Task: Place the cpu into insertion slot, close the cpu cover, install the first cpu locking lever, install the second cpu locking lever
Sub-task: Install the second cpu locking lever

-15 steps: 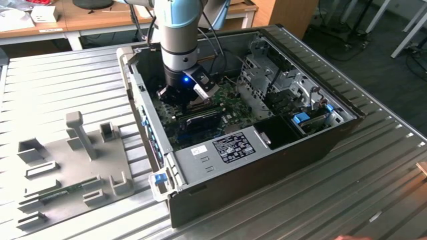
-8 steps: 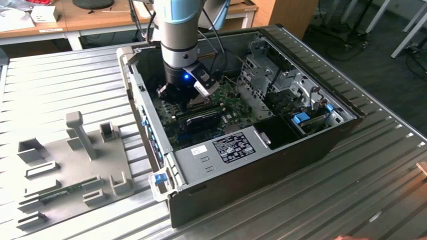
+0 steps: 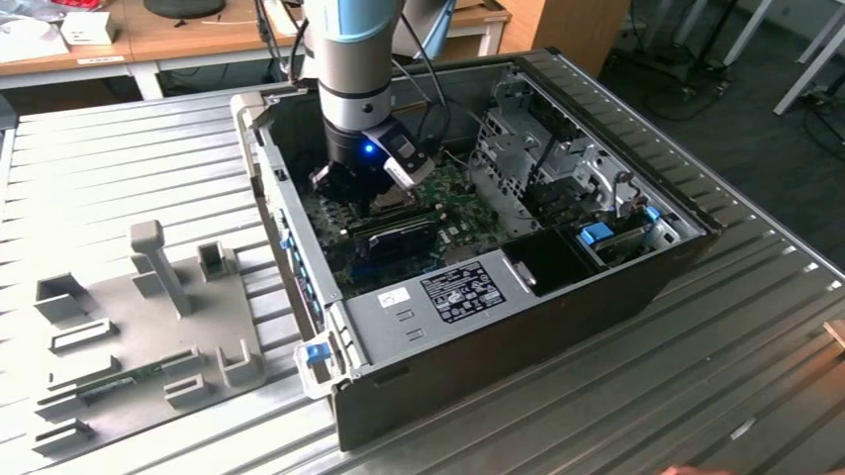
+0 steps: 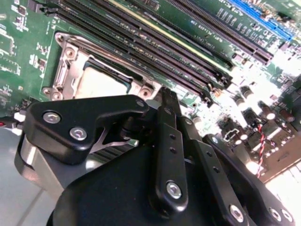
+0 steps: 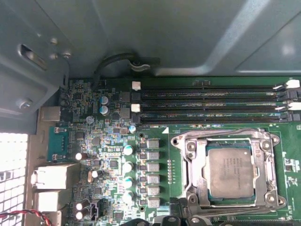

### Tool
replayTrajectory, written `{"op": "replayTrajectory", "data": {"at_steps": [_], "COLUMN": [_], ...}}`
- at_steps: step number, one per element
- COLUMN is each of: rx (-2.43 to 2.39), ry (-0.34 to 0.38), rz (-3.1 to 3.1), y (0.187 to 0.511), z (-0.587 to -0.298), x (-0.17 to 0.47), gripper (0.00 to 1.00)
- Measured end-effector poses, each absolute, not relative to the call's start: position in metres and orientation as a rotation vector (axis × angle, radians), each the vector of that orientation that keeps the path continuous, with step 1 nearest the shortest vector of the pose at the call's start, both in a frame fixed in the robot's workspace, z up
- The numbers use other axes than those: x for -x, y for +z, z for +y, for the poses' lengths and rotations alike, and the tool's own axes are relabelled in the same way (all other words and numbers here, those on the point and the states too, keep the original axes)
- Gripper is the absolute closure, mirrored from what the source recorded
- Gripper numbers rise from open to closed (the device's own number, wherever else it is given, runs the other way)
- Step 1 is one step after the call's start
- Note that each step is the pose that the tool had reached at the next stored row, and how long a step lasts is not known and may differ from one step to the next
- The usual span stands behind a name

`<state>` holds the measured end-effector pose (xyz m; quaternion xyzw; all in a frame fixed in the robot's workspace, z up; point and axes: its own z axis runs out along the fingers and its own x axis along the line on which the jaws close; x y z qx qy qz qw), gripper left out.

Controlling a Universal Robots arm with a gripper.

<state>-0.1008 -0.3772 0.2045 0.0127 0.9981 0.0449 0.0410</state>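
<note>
- My black gripper (image 4: 165, 95) hung low inside the open dark metal computer case (image 3: 620, 297), just above the green circuit board (image 5: 113, 141).
- My grip was closed; I saw nothing held in it.
- The small flat square cpu with its dull grey metallic top (image 5: 230, 172) lay seated in the silvery-rimmed square insertion slot (image 5: 178, 141), beside the long black memory slots (image 5: 207, 103).
- The thin silvery metal cpu cover with its cut-out middle (image 5: 230, 140) appeared to lie flat around the chip, so I judged placing and closing done.
- In the second wrist view my tip stood near the socket's corner, apart from the chip.
- I took the step in hand to be the first locking lever, though I could not make out either lever clearly enough to call it latched or free.
- That work, as I judged it, called for meeting a thin wire arm squarely and pressing it down and under its catch without scraping the board or the memory slots close by.
</note>
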Motion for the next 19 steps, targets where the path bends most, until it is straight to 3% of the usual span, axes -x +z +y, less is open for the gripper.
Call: {"op": "replayTrajectory", "data": {"at_steps": [19], "rx": [-0.039], "ry": [0.138], "rz": [3.056], "y": [0.215], "z": [-0.377], "x": [0.101], "gripper": [0.9]}}
